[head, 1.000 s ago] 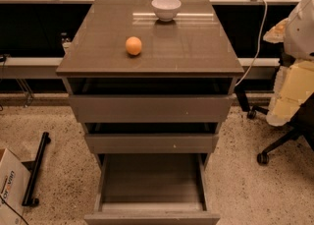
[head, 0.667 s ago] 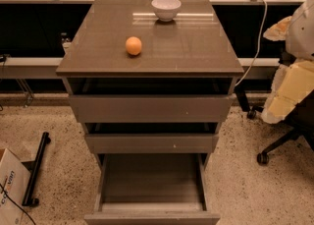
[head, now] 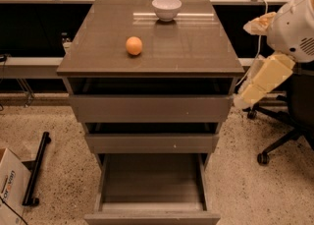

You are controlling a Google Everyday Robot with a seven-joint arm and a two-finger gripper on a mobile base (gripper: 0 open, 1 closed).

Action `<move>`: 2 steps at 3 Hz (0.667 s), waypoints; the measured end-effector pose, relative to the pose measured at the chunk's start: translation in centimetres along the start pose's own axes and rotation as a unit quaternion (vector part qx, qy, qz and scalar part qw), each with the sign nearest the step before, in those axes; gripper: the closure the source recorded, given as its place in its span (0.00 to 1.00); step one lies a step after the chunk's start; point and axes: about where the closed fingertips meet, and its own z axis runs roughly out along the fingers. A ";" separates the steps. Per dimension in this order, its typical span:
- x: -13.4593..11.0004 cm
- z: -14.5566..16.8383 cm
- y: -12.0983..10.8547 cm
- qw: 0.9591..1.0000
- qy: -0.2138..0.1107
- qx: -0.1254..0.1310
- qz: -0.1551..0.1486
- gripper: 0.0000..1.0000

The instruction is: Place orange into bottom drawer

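The orange (head: 134,45) sits on the brown cabinet top (head: 196,47), left of the middle. The bottom drawer (head: 152,182) is pulled out toward me, and its grey-brown inside holds nothing. My arm, white and cream, hangs at the right of the cabinet. My gripper (head: 243,101) is at its lower end, beside the cabinet's right edge. It is far right of the orange, higher than the cabinet top and holds nothing that I can see.
A white bowl (head: 166,8) stands at the back of the cabinet top. The two upper drawers (head: 149,108) are pulled out a little. An office chair's base (head: 274,145) is at the right. A cardboard box (head: 10,184) and a black bar (head: 37,170) lie on the floor at the left.
My arm has swung left, closer to the cabinet's right edge. The orange, bowl and drawers have not moved.
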 end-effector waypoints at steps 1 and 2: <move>-3.3 3.4 -1.8 0.998 -0.053 -0.016 -0.001 0.00; -5.5 6.1 -3.0 0.997 -0.074 -0.035 -0.005 0.00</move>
